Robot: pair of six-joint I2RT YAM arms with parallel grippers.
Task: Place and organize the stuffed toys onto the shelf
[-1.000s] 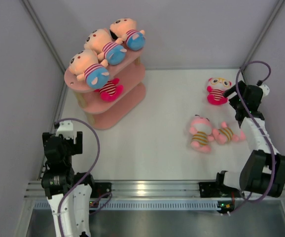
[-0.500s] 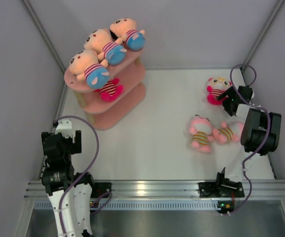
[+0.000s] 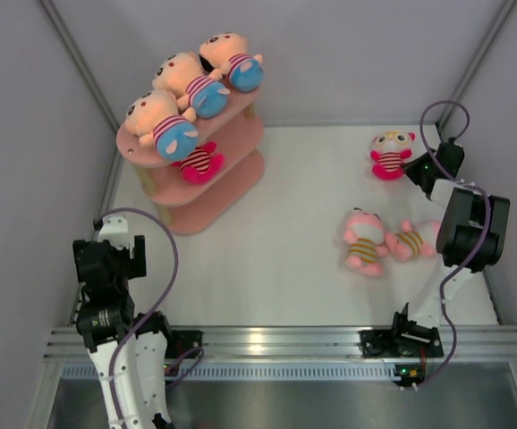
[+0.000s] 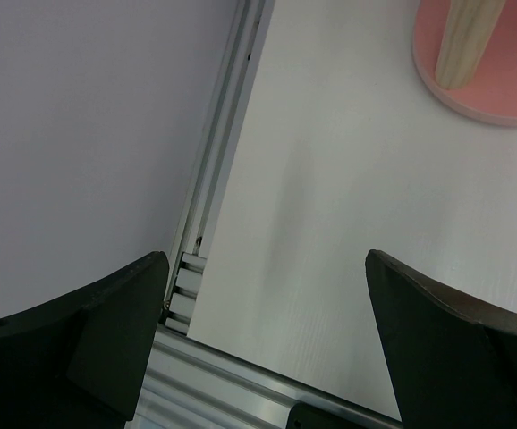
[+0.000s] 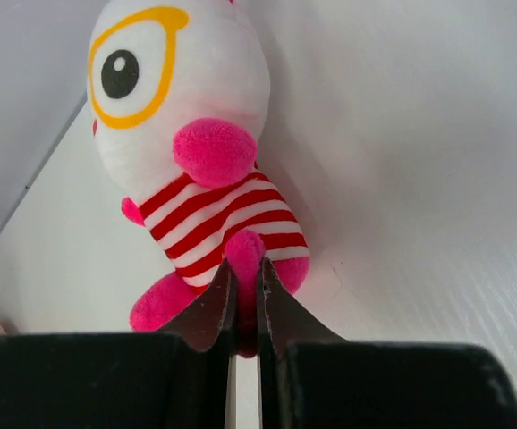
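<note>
The glasses toy point(image 5: 196, 152) is located far right on the table point(image 3: 285, 197), one pink limb clamped by the right gripper point(image 5: 243, 290). Two pink striped toys point(image 3: 364, 239) lie nearer, apart from it. The left gripper point(image 4: 266, 268) is held spread wide near the far-left shelf point(image 3: 241, 114).

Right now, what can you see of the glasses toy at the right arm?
The glasses toy is soft plush: round white head, yellow-rimmed glasses, black eye, magenta nose, red-and-white striped shirt, magenta limbs. It lies face up on the white table, at the far right. The right end effector is pinched shut on one magenta limb; nothing else touches it.
</note>
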